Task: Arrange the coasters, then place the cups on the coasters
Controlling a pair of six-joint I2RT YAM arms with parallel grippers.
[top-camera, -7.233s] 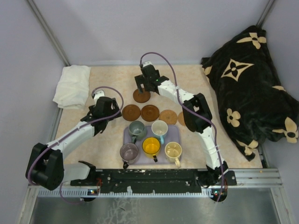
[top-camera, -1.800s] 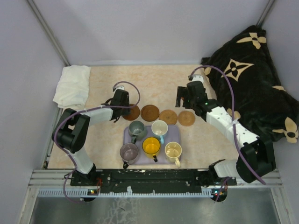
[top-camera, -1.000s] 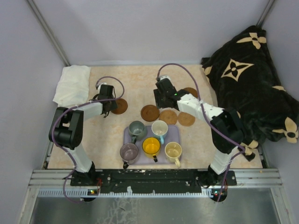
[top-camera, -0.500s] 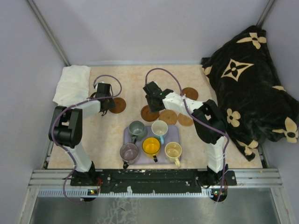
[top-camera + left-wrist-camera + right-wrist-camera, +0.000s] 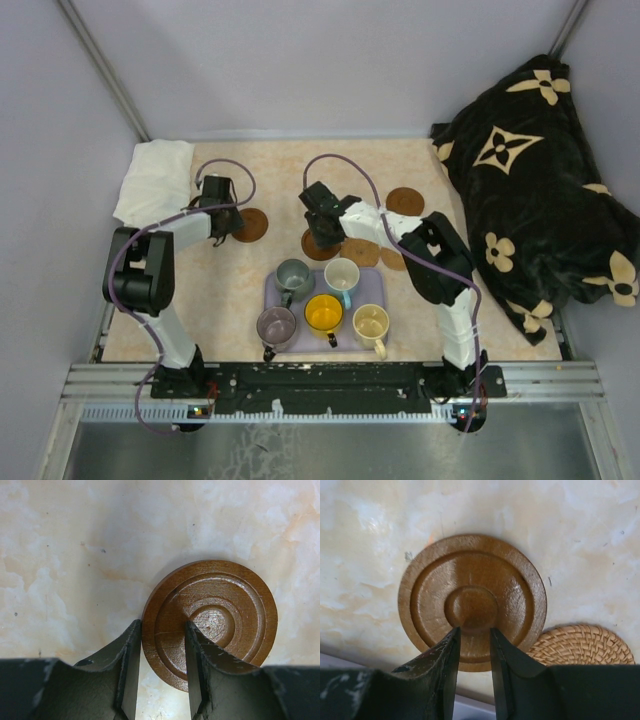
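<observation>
While the right arm has swung back from the far right of the counter point(image 5: 225, 290), where a lone coaster point(image 5: 405, 200) now lies by itself, the right gripper point(image 5: 472, 629) has come down over the middle coaster point(image 5: 470, 575) and its jaws have drawn in narrow. Both tips stand on the near half of the disc, just short of its raised centre, and whether they actually pinch it I cannot tell. A woven coaster point(image 5: 580, 645) touches or just overlaps its rim on the right, and a further one is partly hidden under the arm. The left gripper point(image 5: 162, 625) has drawn the left coaster point(image 5: 220, 615) out of that row toward the left of the counter. Its narrow jaws straddle the rim, one finger outside the edge and the other on the ringed face. This looks like the spreading-out step, with the row being opened up so each disc has room for a cup. All five cups point(image 5: 323, 313) stand on the tray point(image 5: 378, 290) near the arms' bases, so none has been placed yet. The coasters are round and so have no long axis. Each lies flat on the counter with its ringed face up.
</observation>
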